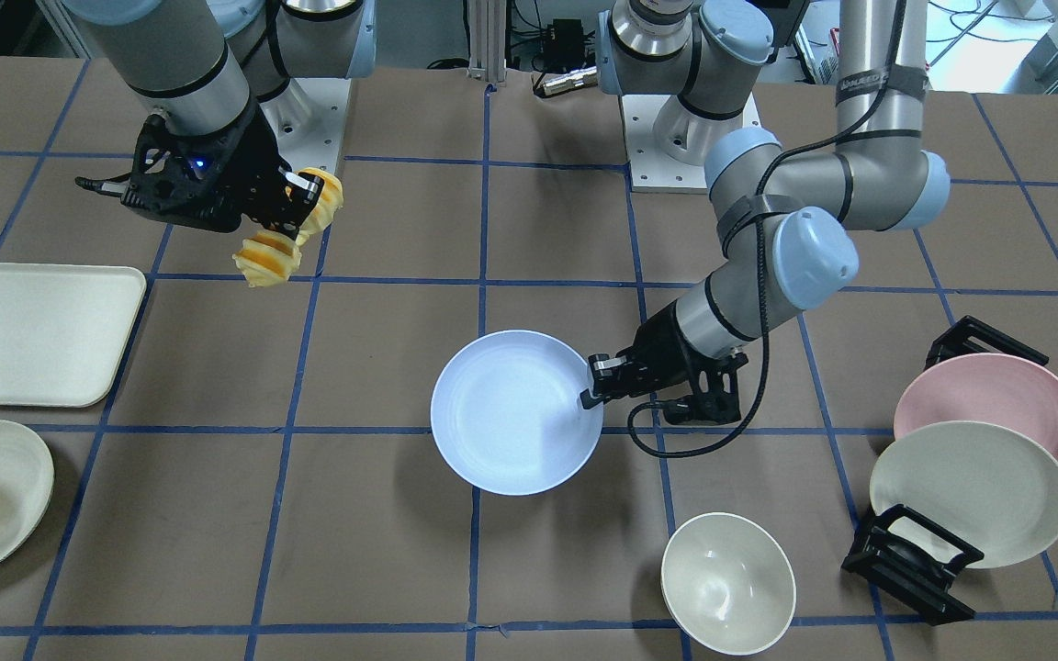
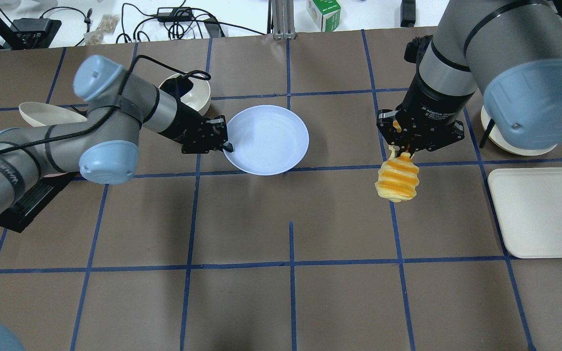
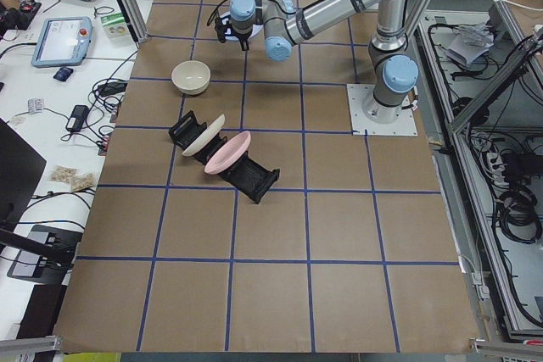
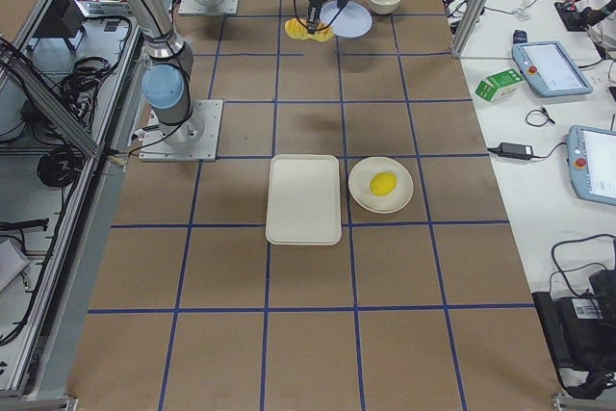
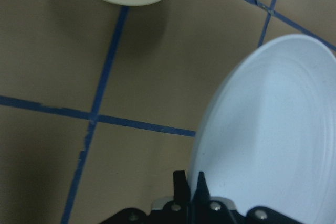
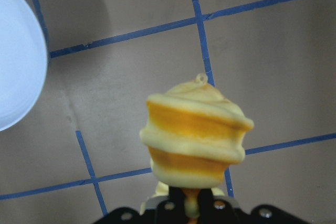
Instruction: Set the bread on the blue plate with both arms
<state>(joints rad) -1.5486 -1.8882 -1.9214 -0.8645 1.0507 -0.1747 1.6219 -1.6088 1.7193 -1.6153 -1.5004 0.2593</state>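
Grip: R gripper clamped on bread mid-length, aloft over table, well apart from blue plate. L gripper pinched on plate rim. Prob soft, light, droopy at ends; best held mid w/ gentle squeeze.

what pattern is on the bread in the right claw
Orange bands alternating with cream ridges across the bread, clearest in the right wrist view.

yellow-orange striped bread, pale blue plate
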